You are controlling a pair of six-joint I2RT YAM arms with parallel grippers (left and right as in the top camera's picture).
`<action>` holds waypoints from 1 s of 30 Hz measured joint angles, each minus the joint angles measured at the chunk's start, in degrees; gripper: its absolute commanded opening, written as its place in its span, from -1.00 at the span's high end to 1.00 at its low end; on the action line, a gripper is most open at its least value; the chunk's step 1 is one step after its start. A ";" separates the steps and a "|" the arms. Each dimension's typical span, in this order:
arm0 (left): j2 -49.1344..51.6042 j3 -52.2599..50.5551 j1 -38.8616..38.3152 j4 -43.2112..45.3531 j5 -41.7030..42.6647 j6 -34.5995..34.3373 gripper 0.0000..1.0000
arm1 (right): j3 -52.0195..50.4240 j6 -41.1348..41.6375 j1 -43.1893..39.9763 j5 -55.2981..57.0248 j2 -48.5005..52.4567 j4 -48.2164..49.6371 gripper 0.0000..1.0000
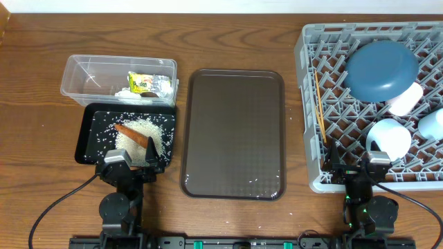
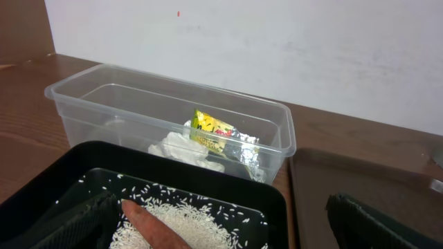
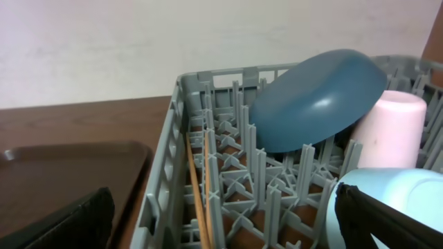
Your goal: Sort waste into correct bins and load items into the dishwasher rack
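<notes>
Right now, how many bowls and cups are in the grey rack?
4. The dark-blue bowl leans at the back, the white cup beside it, a pale bowl nearer the front, a pale-blue cup at the right edge. The frame cuts the rack, so more may be hidden.

- Left arm [image 1: 116,200], seven o'clock: black rounded joints, grey wrist block [image 1: 116,158].
- Right arm [image 1: 370,204], five o'clock: same, plus green lights [image 1: 357,209].
- Left gripper [image 2: 228,225], right gripper [image 3: 221,221]: matte black fingers [image 2: 377,223].
</notes>
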 measured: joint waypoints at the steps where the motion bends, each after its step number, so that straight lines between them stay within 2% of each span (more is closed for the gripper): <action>1: 0.02 0.00 0.00 0.00 0.00 0.00 -0.96 | 0.00 -0.59 0.00 0.00 0.00 0.00 -0.99; 10: 0.02 0.00 0.00 0.00 0.00 0.00 -0.96 | 0.00 -5.90 0.00 0.11 0.00 0.00 -0.99; 30: 0.02 0.00 0.00 0.00 0.00 0.00 -0.96 | 0.00 -6.67 0.00 0.11 0.00 0.00 -0.98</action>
